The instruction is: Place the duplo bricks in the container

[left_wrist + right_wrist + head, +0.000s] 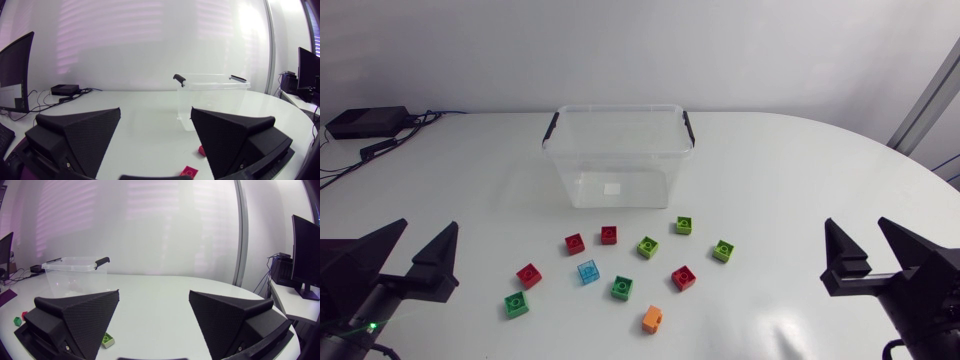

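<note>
A clear plastic container [617,150] with black handle clips stands empty at the middle back of the table. In front of it lie several loose duplo bricks: red ones [574,243], green ones [684,225], a light blue one [587,271] and an orange one [653,319]. My left gripper [426,232] is raised at the front left, open and empty, well apart from the bricks. Open and empty too, my right gripper [858,228] is at the front right. The left wrist view shows the left gripper [155,112], the container [212,97] ahead of it and a red brick [188,171]. Ahead of my right gripper [154,294] in the right wrist view are the container [75,272] and a lime brick [107,340].
A black box [365,122] with cables lies at the table's back left corner. The table's curved edge runs along the right side behind my right arm.
</note>
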Robot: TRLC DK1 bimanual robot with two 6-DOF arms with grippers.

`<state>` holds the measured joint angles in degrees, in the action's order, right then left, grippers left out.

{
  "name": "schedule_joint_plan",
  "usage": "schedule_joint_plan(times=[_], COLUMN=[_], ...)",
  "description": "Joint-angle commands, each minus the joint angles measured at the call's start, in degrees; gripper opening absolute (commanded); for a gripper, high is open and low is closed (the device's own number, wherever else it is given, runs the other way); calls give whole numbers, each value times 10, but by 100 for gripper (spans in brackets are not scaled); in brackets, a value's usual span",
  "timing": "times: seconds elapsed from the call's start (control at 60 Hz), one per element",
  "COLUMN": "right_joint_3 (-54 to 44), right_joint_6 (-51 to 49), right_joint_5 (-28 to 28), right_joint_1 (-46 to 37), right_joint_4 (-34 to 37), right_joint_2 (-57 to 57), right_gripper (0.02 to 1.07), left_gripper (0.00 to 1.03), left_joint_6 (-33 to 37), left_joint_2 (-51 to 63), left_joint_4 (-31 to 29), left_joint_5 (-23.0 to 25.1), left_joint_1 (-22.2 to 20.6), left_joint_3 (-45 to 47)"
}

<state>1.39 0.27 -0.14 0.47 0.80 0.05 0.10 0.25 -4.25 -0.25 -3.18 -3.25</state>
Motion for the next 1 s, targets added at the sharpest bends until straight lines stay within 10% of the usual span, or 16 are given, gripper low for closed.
schedule_joint_plan(times=[0.0,0.333,0.55,0.983], right_joint_3=[21,153,225,381], right_joint_6=[14,44,65,-16], right_joint_5=[-1,-7,-18,-134], right_joint_1=[8,31,38,40], right_joint_4=[-8,-13,40,267], right_joint_2=[8,248,377,580], right_gripper=[102,102,102,102], left_gripper=[98,94,93,91], left_joint_6=[7,11,184,377], left_joint_2=[32,453,664,805], left_joint_4=[-10,-139,-283,-297], left_joint_5=[2,30,65,131], left_joint_1=[-2,-8,-46,-77], left_joint_3=[-62,-273,-376,-397])
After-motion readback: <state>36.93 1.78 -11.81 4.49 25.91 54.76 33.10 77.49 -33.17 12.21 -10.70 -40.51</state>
